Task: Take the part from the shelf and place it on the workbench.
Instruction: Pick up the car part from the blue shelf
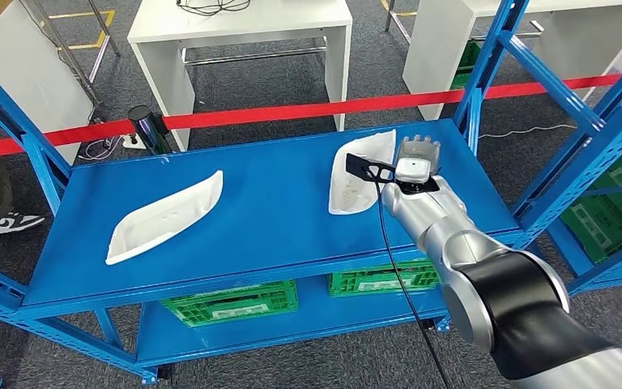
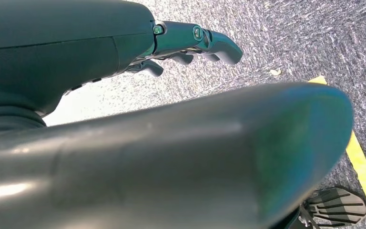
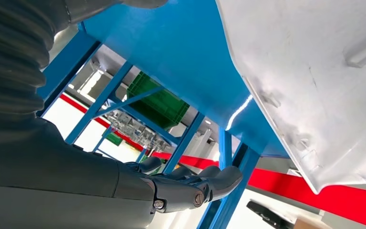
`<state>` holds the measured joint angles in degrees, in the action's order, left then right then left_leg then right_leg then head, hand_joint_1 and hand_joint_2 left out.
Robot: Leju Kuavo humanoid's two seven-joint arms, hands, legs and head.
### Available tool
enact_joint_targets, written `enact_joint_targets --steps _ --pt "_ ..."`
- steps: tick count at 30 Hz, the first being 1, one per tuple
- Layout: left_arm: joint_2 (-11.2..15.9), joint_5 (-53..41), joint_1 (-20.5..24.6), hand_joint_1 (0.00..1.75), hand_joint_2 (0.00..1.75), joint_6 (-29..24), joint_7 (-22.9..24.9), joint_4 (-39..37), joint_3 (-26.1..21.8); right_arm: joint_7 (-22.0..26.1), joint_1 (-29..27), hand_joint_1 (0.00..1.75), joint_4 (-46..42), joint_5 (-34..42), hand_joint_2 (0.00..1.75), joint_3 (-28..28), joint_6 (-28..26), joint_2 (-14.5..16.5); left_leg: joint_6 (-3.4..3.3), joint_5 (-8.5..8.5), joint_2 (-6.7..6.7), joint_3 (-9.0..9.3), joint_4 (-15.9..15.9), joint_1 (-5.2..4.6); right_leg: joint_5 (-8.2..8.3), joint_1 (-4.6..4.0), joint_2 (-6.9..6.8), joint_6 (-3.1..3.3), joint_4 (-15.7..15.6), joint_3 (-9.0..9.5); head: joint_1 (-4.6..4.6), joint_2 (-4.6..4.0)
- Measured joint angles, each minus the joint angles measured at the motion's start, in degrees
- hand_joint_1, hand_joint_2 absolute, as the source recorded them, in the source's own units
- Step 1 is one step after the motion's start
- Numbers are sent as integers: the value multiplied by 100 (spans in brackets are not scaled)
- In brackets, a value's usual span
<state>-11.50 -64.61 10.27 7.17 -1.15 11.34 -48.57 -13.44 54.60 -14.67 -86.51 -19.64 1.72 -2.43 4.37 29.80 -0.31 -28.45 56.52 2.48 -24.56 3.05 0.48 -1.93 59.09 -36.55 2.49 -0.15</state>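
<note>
Two white moulded parts lie on the blue shelf: one part at the left, the other part at the right. My right hand hovers just right of the right-hand part, level with its far end, fingers stretched out and holding nothing. The right wrist view shows this part close beside the straight fingers, not touching them. My left hand hangs over grey carpet with its fingers loosely extended and empty.
Blue shelf uprights stand close to the right of my right hand. Green crates sit on the lower shelf. Red barrier tape runs behind the shelf, with white tables beyond. A person's shoe is at the left.
</note>
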Motion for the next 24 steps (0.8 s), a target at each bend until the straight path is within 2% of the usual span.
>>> enact_joint_targets --steps 24 --pt "9 -9 -14 0 0 0 17 0 0 66 -92 0 0 -24 175 35 -31 -4 0 0 0 -2 0 -1 0 1 0 0 -1 2 0 0"
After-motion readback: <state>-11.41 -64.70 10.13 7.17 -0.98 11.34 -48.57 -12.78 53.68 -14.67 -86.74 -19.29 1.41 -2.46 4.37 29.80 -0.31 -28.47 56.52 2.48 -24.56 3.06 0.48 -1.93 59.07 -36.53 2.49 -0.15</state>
